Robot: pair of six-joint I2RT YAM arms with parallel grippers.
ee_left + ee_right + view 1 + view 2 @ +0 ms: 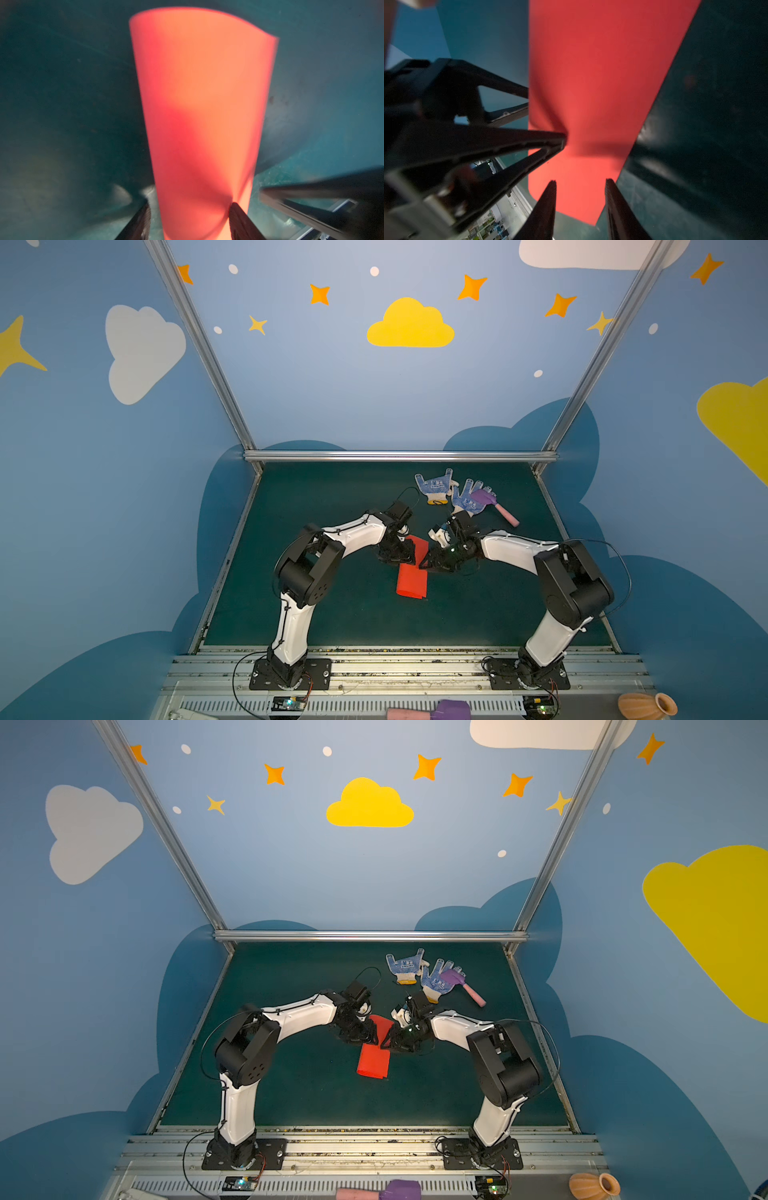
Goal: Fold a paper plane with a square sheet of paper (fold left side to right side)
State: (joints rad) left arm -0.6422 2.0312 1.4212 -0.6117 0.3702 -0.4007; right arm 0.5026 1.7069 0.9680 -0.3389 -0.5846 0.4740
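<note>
1. Matting [332, 614] of dark green covers the table and fills the lower middle of both top views. The wrist views show faint scuffs and pale glare on it.
2. Blue walls [311, 385] close the cell on three sides. They are painted with orange and yellow stars, a yellow cloud [410, 325] at top centre and a white cloud [141, 352] at upper left.
3. Aluminium posts [199, 344] rise from the back corners, and a crossbar [399, 456] runs along the far edge of the matting.
4. The red paper [412, 580], a narrow rectangle, sits just below the centre of the frame between the two arms. Its lower end rests on the matting and its upper end lies on it between the grippers.
5. The left gripper [190, 207] has its jaws apart, with the sheet running between them. One finger touches the paper's edge, and in the right wrist view a fingertip dents the sheet. The jaws are not clamped on it.
6. The right gripper [581, 180] also has its jaws spread and pinches nothing. The paper's end lies just beyond its tips.
7. A pair of blue-dotted white gloves [434, 487] lies at the upper right of the matting. A toy hammer [496, 508] rests its purple head on one of them.
8. A metal rail [415, 670] spans the bottom of the frame. An orange ribbed vase [646, 706] lies at lower right, and a pink-and-purple toy [432, 711] is cut off at bottom centre.
</note>
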